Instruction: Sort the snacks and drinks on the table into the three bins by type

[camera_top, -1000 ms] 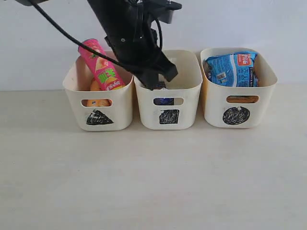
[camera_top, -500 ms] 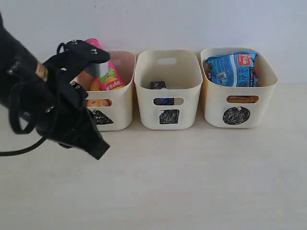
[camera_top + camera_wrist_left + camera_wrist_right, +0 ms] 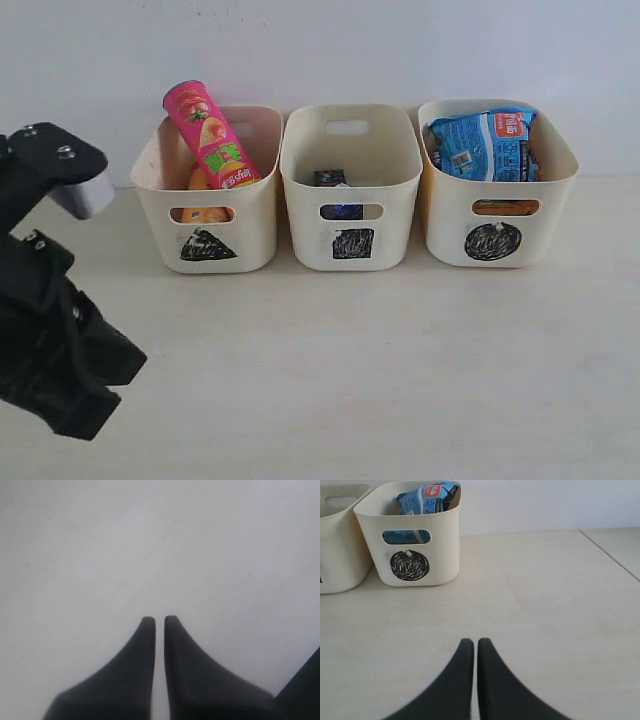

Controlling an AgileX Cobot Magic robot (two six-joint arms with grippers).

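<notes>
Three cream bins stand in a row. The triangle bin (image 3: pixel 250 225) holds the pink-and-green tube (image 3: pixel 210 135), leaning up out of it, and the yellow tube (image 3: pixel 198 180) below it. In the square bin (image 3: pixel 395 230) lies the dark purple carton (image 3: pixel 330 178); something blue shows through its handle, too little to tell what. The circle bin (image 3: pixel 545 220) (image 3: pixel 442 555) holds the blue noodle packet (image 3: pixel 485 140) (image 3: pixel 427 492), with the orange-brown packet (image 3: pixel 505 208) showing through the handle. My left arm (image 3: pixel 50 340) is at the front left; the left gripper (image 3: pixel 159 619) is shut and empty over bare table. The right gripper (image 3: pixel 472 641) is shut and empty.
In the right wrist view the square bin (image 3: pixel 340 555) stands beside the circle bin, and a table seam (image 3: pixel 610 555) runs along the right side. The white wall (image 3: pixel 400 50) rises right behind the bins.
My left arm has pulled out from over the square bin and swung left and down to the table's front left corner. The bins and their contents have not moved.
</notes>
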